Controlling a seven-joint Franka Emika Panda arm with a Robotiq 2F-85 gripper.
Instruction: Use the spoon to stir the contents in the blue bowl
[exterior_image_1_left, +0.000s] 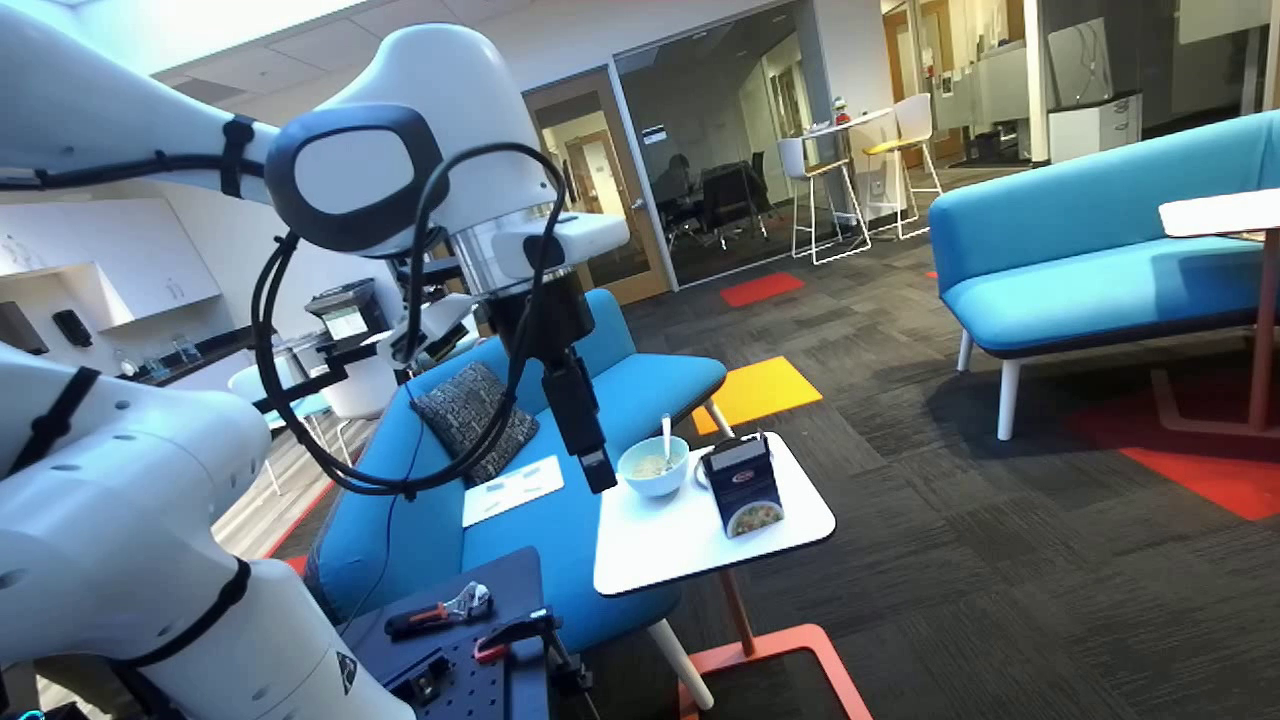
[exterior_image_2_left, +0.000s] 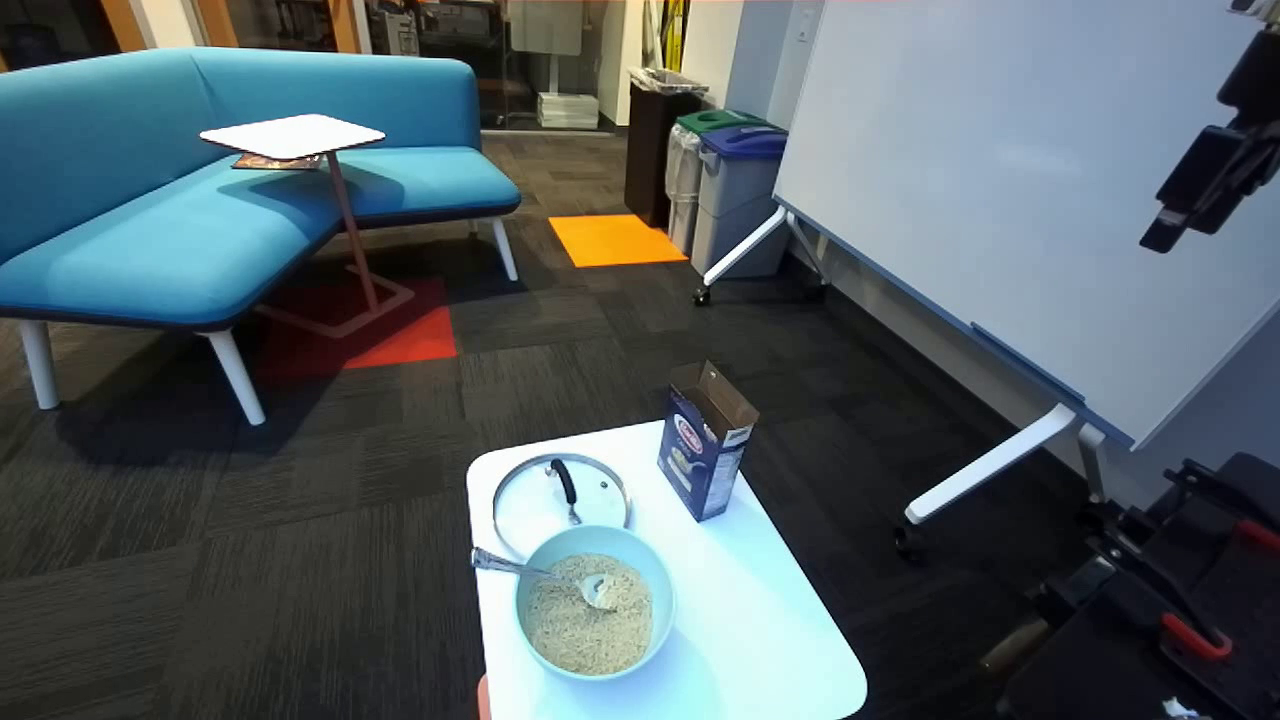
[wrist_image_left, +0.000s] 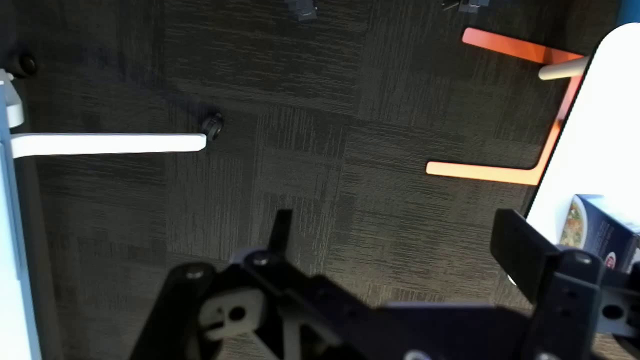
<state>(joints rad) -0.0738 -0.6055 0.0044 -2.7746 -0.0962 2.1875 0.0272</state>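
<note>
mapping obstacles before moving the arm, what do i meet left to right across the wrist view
Whiteboard, long white stand leg, black caster at its tip, orange table base, dark blue food box.

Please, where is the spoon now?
In an exterior view, the spoon rests in the blue bowl, its handle past the left rim, near the lid.

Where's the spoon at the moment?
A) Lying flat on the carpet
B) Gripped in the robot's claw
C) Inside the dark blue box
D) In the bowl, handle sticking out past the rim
D: in an exterior view the spoon rests in the blue bowl, and the wrist view shows the gripper open with nothing in it.
</note>
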